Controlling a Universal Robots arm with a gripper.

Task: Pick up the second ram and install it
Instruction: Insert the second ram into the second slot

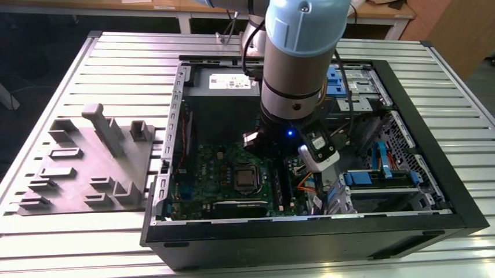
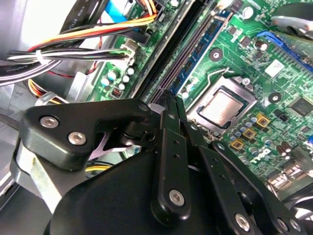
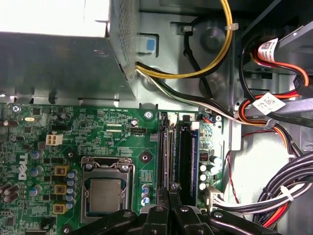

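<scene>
Case (image 1: 456, 200) was laid on its side on the table (image 1: 124, 58), open face up, so the board (image 3: 98, 127) could be reached from straight above. Grey tray (image 1: 85, 174) was set beside it on the exterior view's left; no stick was seen on it.

Ram (image 3: 165, 152): a thin board was noted standing edge-up in the slot nearest the CPU (image 3: 104, 195), its blue face seen in the second wrist view (image 2: 198, 51). It was judged seated, since it lay level along the slot. Whether this was the second stick could not be told.

The black slots (image 3: 185, 152) next to it, on the cable side, were not all empty; another board was seen standing there. Cables (image 3: 274, 196) were bundled clear of them.

Gripper (image 2: 169, 105): fingers were drawn together to a narrow point, and nothing could be made out between them. The tips (image 3: 171, 188) were held low over the near end of the slot row, just beside the ram's line. Contact could not be judged.

Arm: the wrist was dropped near-vertical into the case, and the gripper (image 1: 272, 147) was sunk below the rim, over the board's slot area. This pose was judged to suit a straight downward press, not a carry.
</scene>
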